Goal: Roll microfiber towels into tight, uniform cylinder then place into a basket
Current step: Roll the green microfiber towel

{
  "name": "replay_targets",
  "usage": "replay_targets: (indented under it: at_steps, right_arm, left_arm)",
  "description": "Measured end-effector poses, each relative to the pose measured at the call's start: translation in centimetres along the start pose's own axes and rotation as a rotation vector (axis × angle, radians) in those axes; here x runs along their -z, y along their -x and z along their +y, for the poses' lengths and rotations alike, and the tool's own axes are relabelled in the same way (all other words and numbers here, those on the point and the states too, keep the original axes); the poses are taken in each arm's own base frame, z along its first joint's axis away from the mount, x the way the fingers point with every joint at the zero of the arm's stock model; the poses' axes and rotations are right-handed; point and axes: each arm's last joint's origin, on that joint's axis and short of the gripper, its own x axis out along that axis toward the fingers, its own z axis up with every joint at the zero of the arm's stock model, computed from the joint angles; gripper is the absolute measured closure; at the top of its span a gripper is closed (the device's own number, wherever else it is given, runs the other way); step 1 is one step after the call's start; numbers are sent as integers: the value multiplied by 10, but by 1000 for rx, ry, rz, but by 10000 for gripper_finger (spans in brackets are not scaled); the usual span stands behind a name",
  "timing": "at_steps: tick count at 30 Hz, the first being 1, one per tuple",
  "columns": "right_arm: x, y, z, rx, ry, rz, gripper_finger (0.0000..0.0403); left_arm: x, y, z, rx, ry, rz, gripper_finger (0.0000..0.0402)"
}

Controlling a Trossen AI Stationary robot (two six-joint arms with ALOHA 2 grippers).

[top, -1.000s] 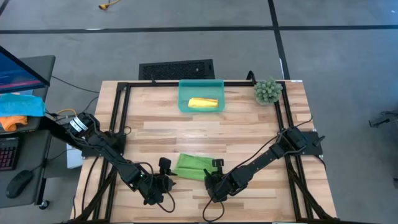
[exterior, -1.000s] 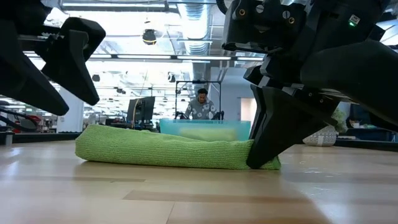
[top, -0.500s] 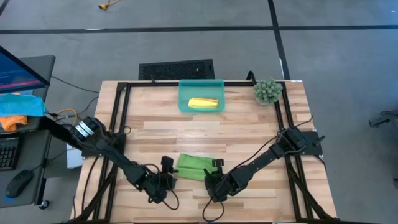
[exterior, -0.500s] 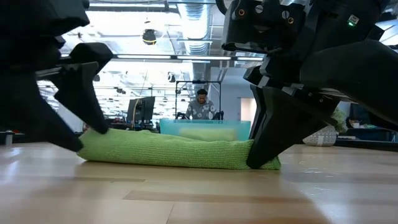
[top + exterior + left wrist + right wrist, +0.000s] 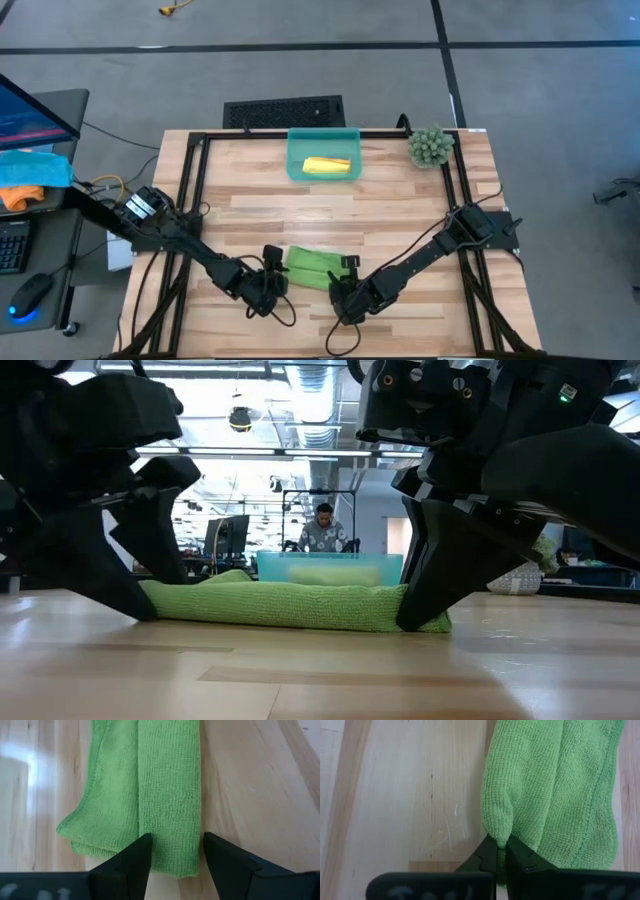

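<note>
Unmarked green towel [image 5: 310, 265] in right pincer [image 5: 343, 293]

Both arms are stretched in low toward the bottom middle of the overhead frame, making a shallow V. The left arm comes in from the left edge, elbow bent, and its left gripper [image 5: 270, 283] sits just left of center near the bottom. Its fingers [image 5: 131, 865] are spread apart and straddle one end of the green towel [image 5: 310, 267], tips down at the table. The right arm runs diagonally down from the right side, wrist angled inward, and the right gripper [image 5: 343, 295] lands just right of center. That one's pinched tight on a fold of the towel's other end, fingertips [image 5: 485, 861] basically touching each other.
</note>
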Motion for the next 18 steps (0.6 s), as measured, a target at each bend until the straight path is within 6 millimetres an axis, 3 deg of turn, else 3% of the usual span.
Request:
replay_targets:
  at_steps: [8, 13, 18]
  right_arm:
    - [0, 0, 0, -3, 0, 0, 374]
    - [0, 0, 1, -15, -1, 1, 376]
    - [-7, 7, 7, -37, 9, -21, 376]
  left_arm:
    - [4, -10, 14, 27, 56, 39, 227]
    - [10, -17, 23, 57, 214, 82, 232]
    - [10, -21, 29, 112, 325, 117, 283]
